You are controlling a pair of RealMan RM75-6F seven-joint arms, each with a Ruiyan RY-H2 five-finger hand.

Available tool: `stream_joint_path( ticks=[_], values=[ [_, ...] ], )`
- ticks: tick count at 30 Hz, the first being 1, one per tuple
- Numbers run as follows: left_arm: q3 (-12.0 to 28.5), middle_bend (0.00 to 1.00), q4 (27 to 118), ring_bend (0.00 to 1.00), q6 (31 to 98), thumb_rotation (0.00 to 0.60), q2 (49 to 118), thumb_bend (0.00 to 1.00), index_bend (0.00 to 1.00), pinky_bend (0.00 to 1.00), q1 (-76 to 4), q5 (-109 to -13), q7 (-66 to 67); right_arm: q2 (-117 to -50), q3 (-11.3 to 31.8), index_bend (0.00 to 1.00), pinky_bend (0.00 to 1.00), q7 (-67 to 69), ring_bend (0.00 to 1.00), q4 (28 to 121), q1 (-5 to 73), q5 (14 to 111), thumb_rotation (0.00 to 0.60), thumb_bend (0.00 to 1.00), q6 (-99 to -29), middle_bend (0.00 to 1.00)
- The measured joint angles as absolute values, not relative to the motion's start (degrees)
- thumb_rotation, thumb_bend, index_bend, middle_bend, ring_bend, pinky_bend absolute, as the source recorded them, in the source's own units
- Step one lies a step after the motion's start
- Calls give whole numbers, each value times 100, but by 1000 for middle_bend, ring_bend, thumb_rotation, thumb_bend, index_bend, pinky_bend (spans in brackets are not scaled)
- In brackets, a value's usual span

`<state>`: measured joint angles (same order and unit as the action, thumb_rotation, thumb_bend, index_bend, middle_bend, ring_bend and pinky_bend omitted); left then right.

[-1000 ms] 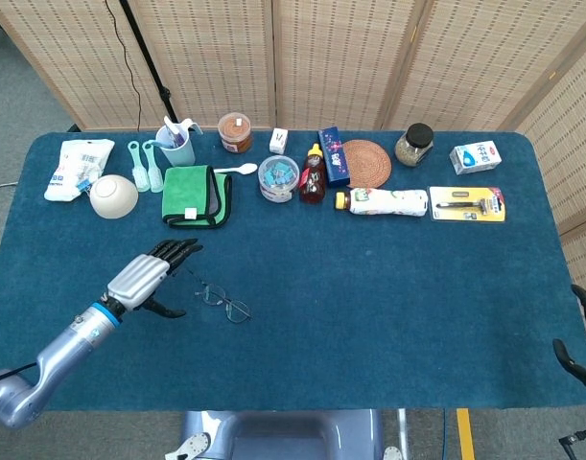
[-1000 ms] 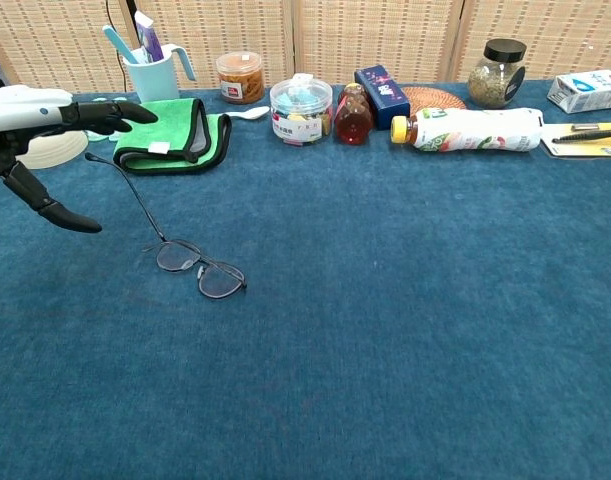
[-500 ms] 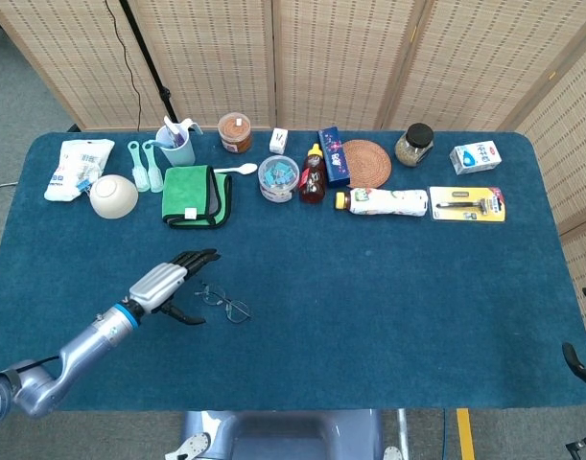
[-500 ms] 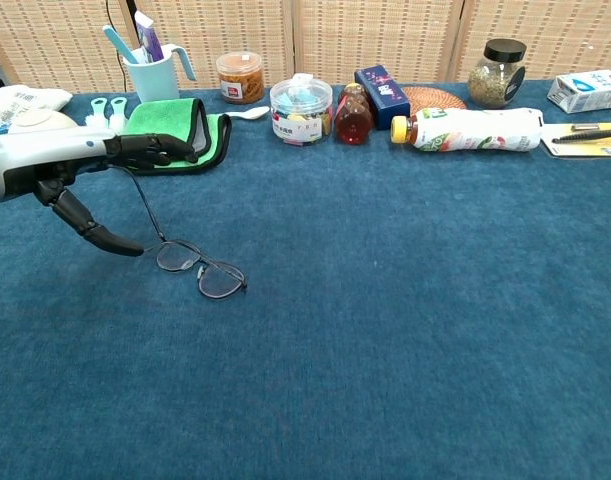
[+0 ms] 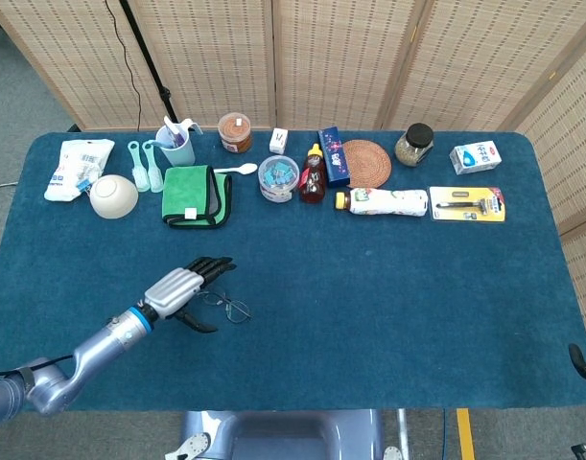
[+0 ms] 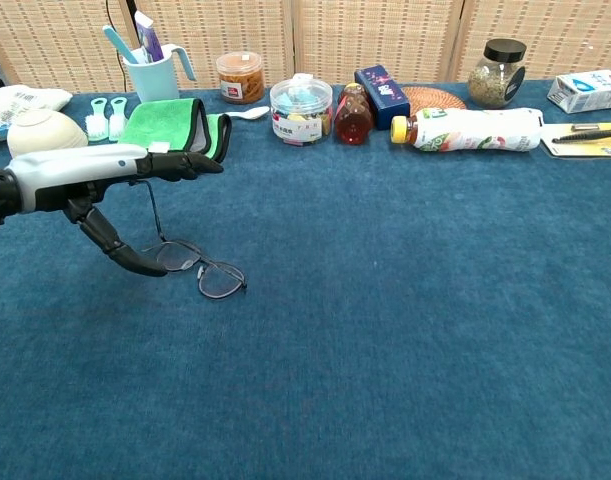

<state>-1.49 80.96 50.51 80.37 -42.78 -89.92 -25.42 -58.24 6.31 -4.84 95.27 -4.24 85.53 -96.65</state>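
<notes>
In the lower left of the head view, the left robot hand (image 5: 182,287) stretches out flat over the blue surface (image 5: 388,307), fingers extended and thumb dropped apart below them, wide and holding nothing. The glasses (image 5: 225,306) lie folded open on the surface just beside it. In the chest view the thumb tip sits right at the near lens of the glasses (image 6: 200,270), while the fingers (image 6: 180,165) reach above the raised temple arm; whether anything touches cannot be told. The right robot hand barely shows at the lower right edge of the head view, its state impossible to tell.

Further back, in the upper left of the frame, lie a folded green cloth (image 5: 196,195), a white bowl (image 5: 113,195) and a cup with toothbrushes (image 5: 176,144). Along the far row stand a clear tub (image 5: 278,178), a syrup bottle (image 5: 313,175), a round woven mat (image 5: 366,163) and a lying white bottle (image 5: 386,201).
</notes>
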Motion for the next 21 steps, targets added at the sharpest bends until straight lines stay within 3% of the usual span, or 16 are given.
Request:
stream_joint_path(
  ticks=[21],
  values=[
    [-174, 0, 8115, 0, 4353, 427, 8558, 54, 0, 0, -4570, -8647, -1092, -5816, 639, 139, 183, -358, 113, 9447, -491, 8520, 600, 304, -9726, 27]
  ],
)
